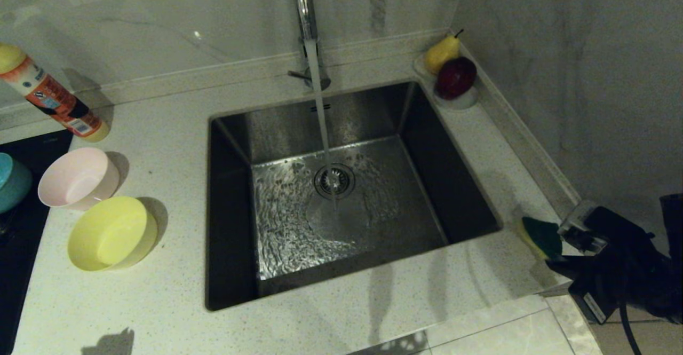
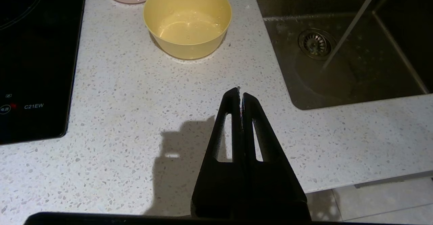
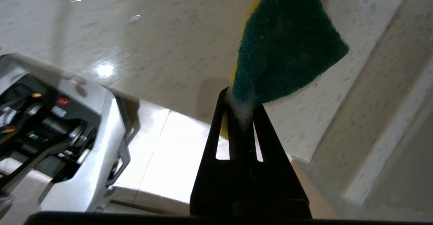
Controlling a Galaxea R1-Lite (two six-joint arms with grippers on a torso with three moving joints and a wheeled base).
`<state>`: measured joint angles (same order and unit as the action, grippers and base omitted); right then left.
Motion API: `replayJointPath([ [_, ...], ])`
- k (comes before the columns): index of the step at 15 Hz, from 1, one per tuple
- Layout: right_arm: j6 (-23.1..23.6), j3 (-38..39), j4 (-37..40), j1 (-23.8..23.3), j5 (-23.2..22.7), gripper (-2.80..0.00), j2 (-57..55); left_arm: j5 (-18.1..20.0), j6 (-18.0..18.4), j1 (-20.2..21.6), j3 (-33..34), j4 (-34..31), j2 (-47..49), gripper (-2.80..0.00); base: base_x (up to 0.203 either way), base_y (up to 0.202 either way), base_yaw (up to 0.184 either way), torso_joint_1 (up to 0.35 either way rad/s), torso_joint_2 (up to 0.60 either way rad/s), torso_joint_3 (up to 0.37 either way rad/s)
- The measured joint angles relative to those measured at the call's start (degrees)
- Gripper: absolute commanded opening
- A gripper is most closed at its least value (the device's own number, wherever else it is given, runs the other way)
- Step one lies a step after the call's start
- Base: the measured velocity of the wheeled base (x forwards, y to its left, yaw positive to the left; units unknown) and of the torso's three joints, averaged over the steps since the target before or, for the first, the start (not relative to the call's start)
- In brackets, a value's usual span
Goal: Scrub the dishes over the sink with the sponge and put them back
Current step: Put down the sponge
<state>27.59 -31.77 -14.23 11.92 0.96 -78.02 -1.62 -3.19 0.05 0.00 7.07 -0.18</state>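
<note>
Right gripper clenched on sponge; sink and bowls beyond it, leftward; left gripper nearer yellow bowl, shut, empty.

— Where are the bowls?
— Pink bowl, yellow bowl and teal bowl sit upright left of the sink.
— The sponge?
— Green face showing, pinched at one corner, at the sink's right.
</note>
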Motion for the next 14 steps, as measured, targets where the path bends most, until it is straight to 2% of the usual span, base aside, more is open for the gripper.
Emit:
replayJointPath([
  [3,0.13,-1.08,-5.45,-0.44,0.02,-2.80,-3.84,0.00,-0.02,0.00,0.00,-0.02,0.05,-2.80,0.000,0.000,0.000,0.000,0.00,0.000],
  [14,0.16,-8.28,-6.11,-1.06,0.64,-2.80,-10.13,-0.01,-0.01,0.00,0.00,-0.02,0.05,-2.80,0.000,0.000,0.000,0.000,0.00,0.000],
])
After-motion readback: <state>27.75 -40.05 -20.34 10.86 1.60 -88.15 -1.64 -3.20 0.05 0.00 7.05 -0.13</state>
